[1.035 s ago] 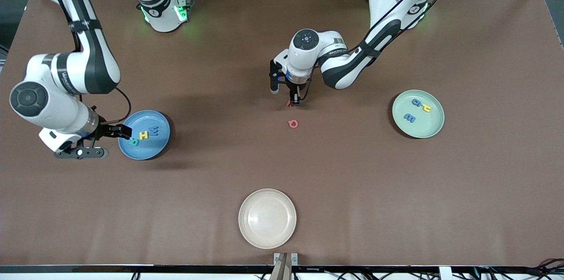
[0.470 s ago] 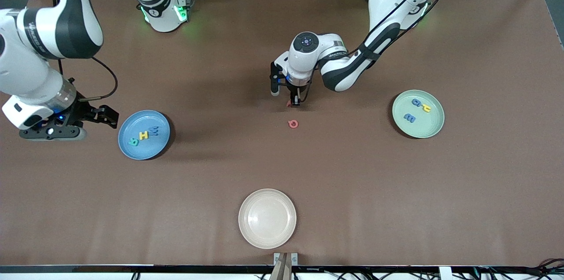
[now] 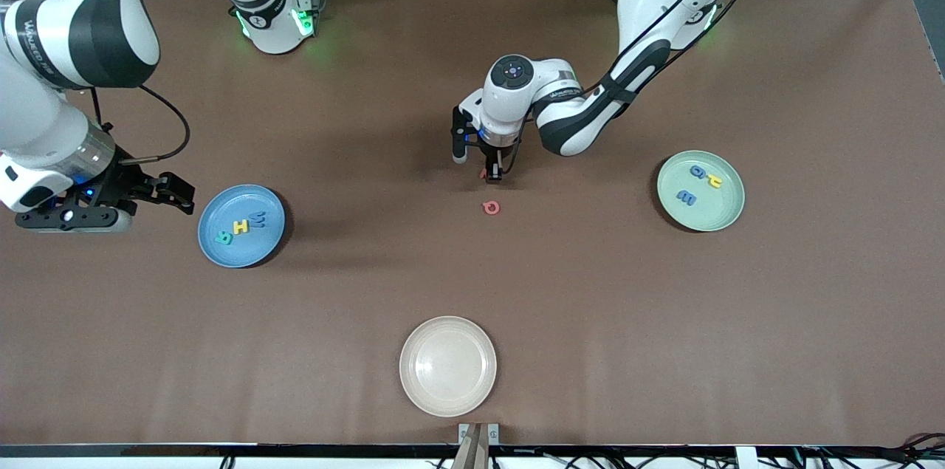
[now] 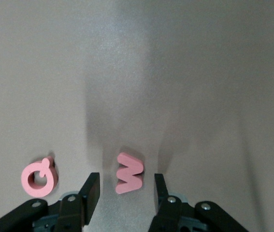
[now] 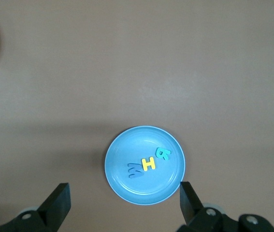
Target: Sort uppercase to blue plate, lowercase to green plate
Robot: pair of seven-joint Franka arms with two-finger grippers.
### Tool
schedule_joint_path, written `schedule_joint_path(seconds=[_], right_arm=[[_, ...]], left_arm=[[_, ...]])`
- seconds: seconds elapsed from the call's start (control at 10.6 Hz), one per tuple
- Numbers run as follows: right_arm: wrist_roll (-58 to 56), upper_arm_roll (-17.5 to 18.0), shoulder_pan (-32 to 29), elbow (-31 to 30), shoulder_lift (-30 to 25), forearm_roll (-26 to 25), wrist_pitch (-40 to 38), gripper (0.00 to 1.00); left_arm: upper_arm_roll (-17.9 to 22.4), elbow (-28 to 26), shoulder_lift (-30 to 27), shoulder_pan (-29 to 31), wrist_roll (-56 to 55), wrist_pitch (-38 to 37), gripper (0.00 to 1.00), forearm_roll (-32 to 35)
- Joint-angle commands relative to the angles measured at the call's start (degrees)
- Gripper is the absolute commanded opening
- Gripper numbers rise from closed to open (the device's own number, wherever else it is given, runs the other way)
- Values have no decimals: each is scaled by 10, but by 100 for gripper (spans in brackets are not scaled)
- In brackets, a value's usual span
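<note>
The red w (image 4: 129, 173) lay on the desk (image 3: 664, 321) mid-table, between the spread fingers of the left end effector (image 4: 125, 193), not yet clamped, its long axis running along the gap. The red Q (image 3: 491, 207) lay just beside it, nearer the camera. The left wrist view alone showed this bracketing. The right end effector (image 5: 122, 203), released and empty, hung above the desk beside the blue plate (image 3: 214, 214).

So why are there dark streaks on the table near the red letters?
Left wrist view: the open left claw casts soft shadow bands past the red w. Front view: the arm darkens the table around the red Q.
</note>
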Motion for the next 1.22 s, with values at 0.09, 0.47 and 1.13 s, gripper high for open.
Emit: schedule_joint_path(seconds=[0.09,0.47,1.13], right_arm=[[-4,0,14,24,-2,12,-14,100],[-3,1,18,40,-2,13,-31,100],[-3,1,21,56,-2,42,-39,100]], left_arm=[[18,15,13,-20,-3,6,53,20],[21,22,21,-24,-4,6,53,22],[27,24,29,-29,-8,13,38,24]])
